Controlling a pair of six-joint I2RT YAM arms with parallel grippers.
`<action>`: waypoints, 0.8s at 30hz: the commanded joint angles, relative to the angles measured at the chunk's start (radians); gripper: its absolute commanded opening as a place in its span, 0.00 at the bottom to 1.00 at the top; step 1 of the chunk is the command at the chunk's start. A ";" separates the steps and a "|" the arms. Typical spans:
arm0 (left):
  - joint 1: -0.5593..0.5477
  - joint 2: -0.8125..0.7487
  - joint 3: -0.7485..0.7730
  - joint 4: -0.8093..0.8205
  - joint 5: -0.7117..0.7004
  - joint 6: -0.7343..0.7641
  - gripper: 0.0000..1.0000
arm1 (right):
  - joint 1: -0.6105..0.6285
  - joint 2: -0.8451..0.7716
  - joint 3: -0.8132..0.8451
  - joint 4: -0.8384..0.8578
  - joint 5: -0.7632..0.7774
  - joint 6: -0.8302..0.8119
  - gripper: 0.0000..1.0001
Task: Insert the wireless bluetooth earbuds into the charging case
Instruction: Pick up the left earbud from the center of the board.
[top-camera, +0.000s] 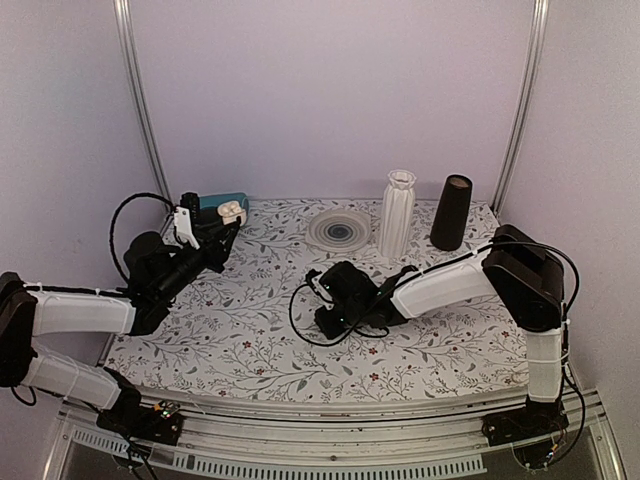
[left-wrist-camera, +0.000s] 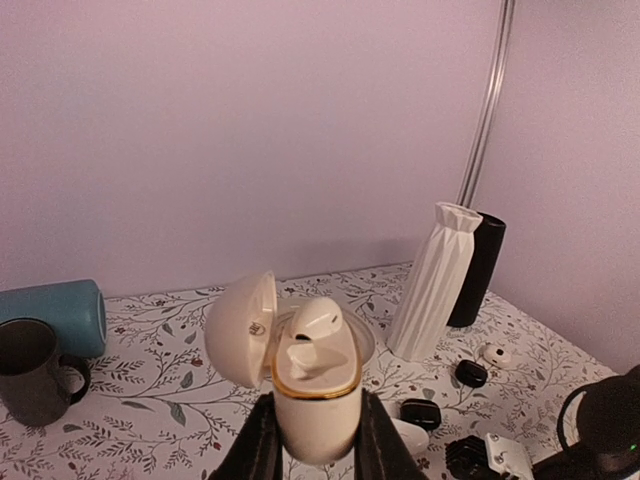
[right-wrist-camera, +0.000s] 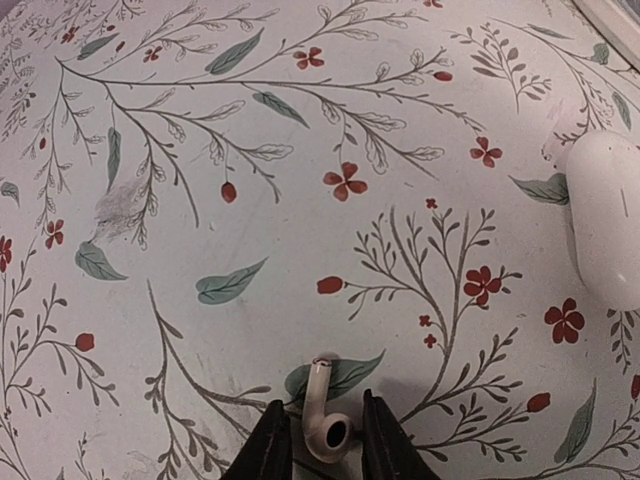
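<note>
One earbud (left-wrist-camera: 318, 320) in one case (left-wrist-camera: 316, 420), one earbud (right-wrist-camera: 326, 428) between right fingers (right-wrist-camera: 271, 446)

soft even light, faint shadows (purplish cast)

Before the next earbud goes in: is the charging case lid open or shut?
Open. The charging case, held in the left gripper, has its lid flipped back, with one earbud sitting in a well.

White rounded charging case (left-wrist-camera: 316, 405): held upright, lid flipped open. One white earbud (left-wrist-camera: 315, 322) is seated inside; the other earbud (right-wrist-camera: 325, 425) is laid on floral cloth (right-wrist-camera: 300, 250).
</note>
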 joint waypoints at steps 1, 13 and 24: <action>-0.016 0.004 0.015 0.011 -0.002 0.027 0.00 | 0.008 0.023 -0.030 -0.057 0.022 0.021 0.26; -0.020 -0.004 0.010 0.008 -0.011 0.033 0.00 | 0.013 0.012 -0.035 -0.068 0.039 0.042 0.24; -0.026 -0.007 0.006 0.008 -0.017 0.041 0.00 | 0.030 0.014 -0.035 -0.076 0.043 0.050 0.23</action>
